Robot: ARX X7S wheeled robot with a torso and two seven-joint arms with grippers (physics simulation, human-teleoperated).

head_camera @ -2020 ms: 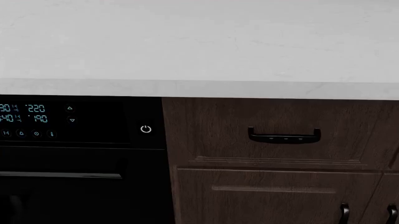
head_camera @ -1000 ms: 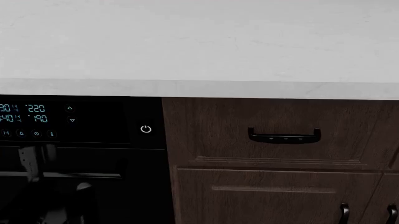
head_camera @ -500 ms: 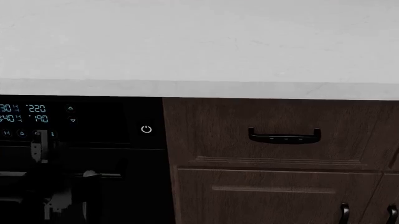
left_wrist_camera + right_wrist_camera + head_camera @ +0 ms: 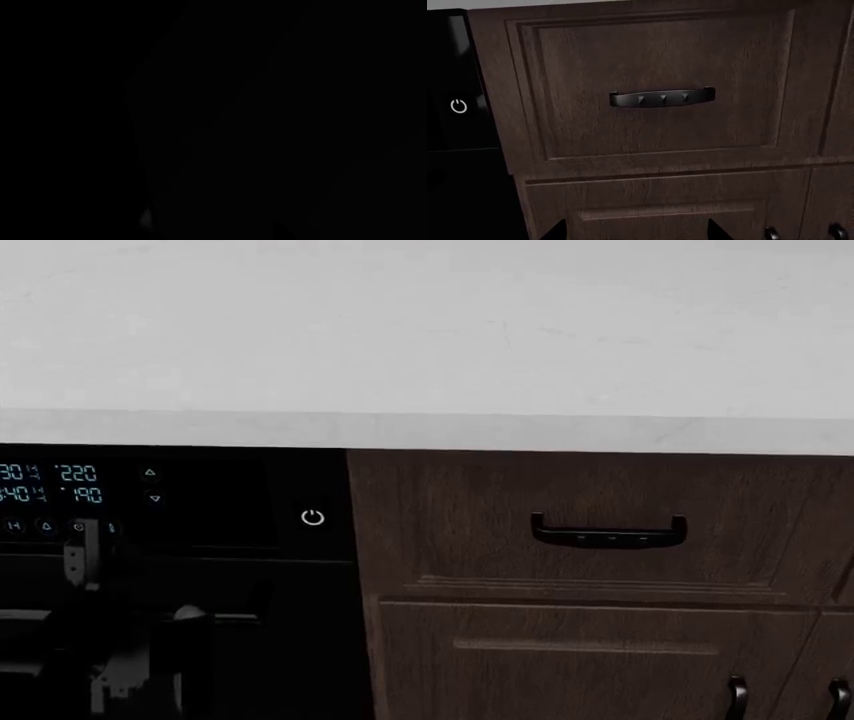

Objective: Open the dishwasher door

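The dishwasher door [image 4: 287, 660] is a glossy black panel at the lower left of the head view, under a black strip with cyan digits [image 4: 64, 485] and a white power icon [image 4: 312, 518]. Its thin grey bar handle [image 4: 227, 617] runs across the top of the door. My left gripper [image 4: 131, 585] is up against the door at the handle, dark against the black, with one pale finger [image 4: 80, 555] standing above the bar. The left wrist view is almost wholly black. My right gripper [image 4: 637, 232] is open and empty, facing the brown drawer front [image 4: 654, 60].
A white countertop [image 4: 427, 340] overhangs the units. Right of the dishwasher is a dark brown drawer with a black handle [image 4: 609, 532], also in the right wrist view [image 4: 662, 97]. Two black cabinet door handles [image 4: 737, 698] sit at the lower right.
My left gripper has risen from below into view in front of the dishwasher door, up to the handle. Over the last half second it has hardly moved.
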